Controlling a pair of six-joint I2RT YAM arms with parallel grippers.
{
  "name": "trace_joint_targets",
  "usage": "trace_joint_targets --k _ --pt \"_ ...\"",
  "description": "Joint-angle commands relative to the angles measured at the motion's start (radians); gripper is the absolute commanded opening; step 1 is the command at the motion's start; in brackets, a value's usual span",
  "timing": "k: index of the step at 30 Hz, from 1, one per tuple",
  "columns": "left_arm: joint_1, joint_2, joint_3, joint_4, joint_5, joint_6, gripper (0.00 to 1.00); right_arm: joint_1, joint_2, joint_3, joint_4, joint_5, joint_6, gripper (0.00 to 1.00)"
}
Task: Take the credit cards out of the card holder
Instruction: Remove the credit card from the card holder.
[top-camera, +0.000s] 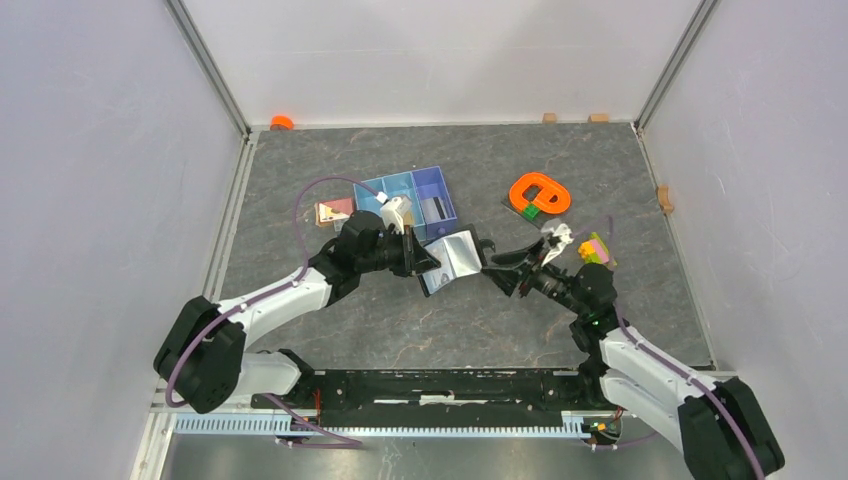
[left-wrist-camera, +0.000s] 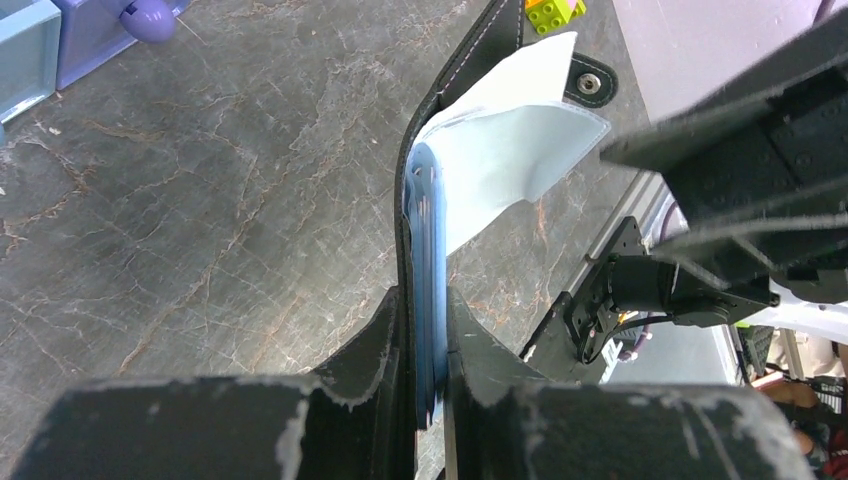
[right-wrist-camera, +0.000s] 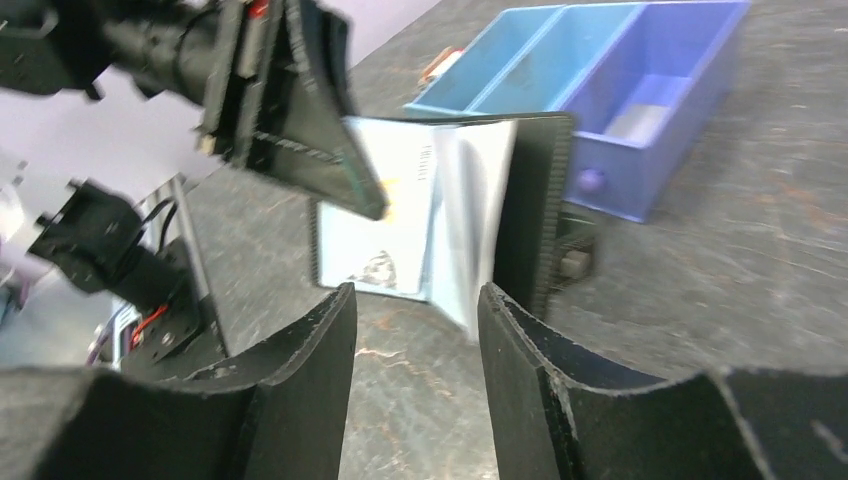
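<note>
**Card holder open at mid-frame**

We see the left gripper (top-camera: 418, 262) clamped tight on the open card holder (top-camera: 455, 258), at the centre of the top view just below the blue tray (top-camera: 400, 177). A pale credit card (right-wrist-camera: 375, 245) sits in its sleeve. The right gripper (top-camera: 492, 268) gapes just right of it, gripping nothing.

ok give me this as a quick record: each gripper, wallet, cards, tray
left gripper: shut on the wallet, holding it open
right gripper: open, at the wallet's free edge
wallet: open, sleeves fanned out
card: one pale card showing in a sleeve, not yet out
tray: behind the wallet, pale item in one end compartment
</note>
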Motion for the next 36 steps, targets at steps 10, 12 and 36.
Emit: trace_joint_targets --k 10,12,36 --pt "-0.005 0.02 0.01 0.102 0.086 -0.001 0.02 0.256 0.175 0.156 -0.103 0.097 -0.185 0.48" --pt "-0.011 0.029 0.014 0.115 0.116 -0.004 0.02 0.257 0.195 0.172 -0.138 0.131 -0.183 0.47" --pt "-0.024 0.038 -0.014 0.264 0.222 -0.047 0.02 0.06 0.18 0.119 0.06 -0.156 0.034 0.38"
